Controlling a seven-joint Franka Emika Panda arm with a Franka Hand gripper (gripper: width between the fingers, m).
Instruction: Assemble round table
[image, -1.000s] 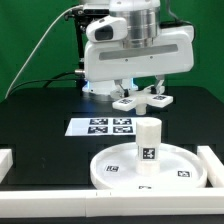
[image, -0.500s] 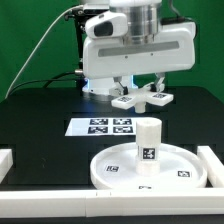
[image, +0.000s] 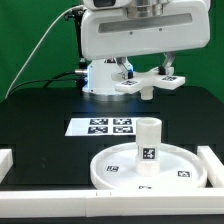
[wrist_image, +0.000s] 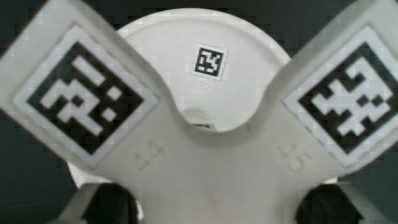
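The large round disc (image: 112, 172) lies on the table at the front, and the short thick cylinder leg (image: 148, 141) stands upright on its middle. My gripper (image: 147, 74) is shut on the flat X-shaped base piece (image: 152, 85) and holds it in the air, well above and behind the leg. In the wrist view the base piece (wrist_image: 214, 150) fills most of the picture with two of its lobes, both tagged. My dark fingers (wrist_image: 111, 202) show at its sides. A white rounded part with one tag (wrist_image: 205, 40), apparently the disc, shows beyond it.
The marker board (image: 103, 127) lies flat behind the disc. White border rails stand at the exterior view's left (image: 5, 160), right (image: 212, 160) and front (image: 50, 195). The arm's white base (image: 100, 78) stands at the back.
My gripper has risen with the base piece in it and is still above and behind the leg. The disc and leg have not moved.
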